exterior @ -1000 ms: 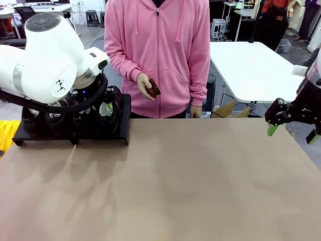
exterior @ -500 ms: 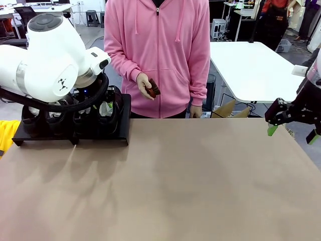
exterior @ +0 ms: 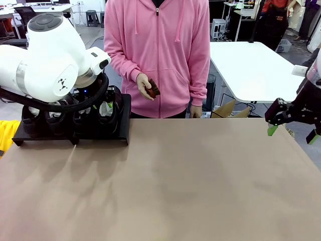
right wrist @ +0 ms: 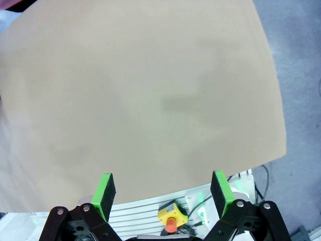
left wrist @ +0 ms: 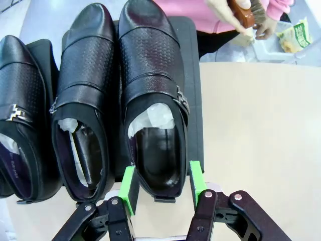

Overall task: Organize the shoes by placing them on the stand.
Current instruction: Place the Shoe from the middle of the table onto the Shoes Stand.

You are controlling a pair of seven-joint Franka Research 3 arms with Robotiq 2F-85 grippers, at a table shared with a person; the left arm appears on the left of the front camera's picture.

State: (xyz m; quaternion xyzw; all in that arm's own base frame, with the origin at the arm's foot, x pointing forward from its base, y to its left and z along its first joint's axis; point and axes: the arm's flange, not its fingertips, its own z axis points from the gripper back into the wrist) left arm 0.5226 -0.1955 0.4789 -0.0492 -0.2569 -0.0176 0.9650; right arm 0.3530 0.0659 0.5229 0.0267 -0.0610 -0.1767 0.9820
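Four glossy black shoes stand side by side on the black stand (left wrist: pixel 193 75), toes pointing away from me. My left gripper (left wrist: pixel 162 186) is part open over the heel of the rightmost shoe (left wrist: pixel 150 65), a green pad to each side, and the shoe rests on the stand. The other three shoes lie beside it. In the front view the stand (exterior: pixel 30 136) sits at the table's far left, with the shoes (exterior: pixel 108 108) largely hidden behind my left arm (exterior: pixel 50 60). My right gripper (exterior: pixel 292 134) (right wrist: pixel 163 193) hangs open and empty past the table's right edge.
A person in a pink hoodie stands at the far side holding a small reddish-brown brush (exterior: pixel 153 89) (left wrist: pixel 241 12). The tan tabletop (exterior: pixel 190 181) is bare apart from the stand. A yellow box with a red button (right wrist: pixel 169 218) sits below the table's edge under my right gripper.
My left arm has shifted very slightly to the right over the stand. The right arm, the shoes and the person's hand hold still.
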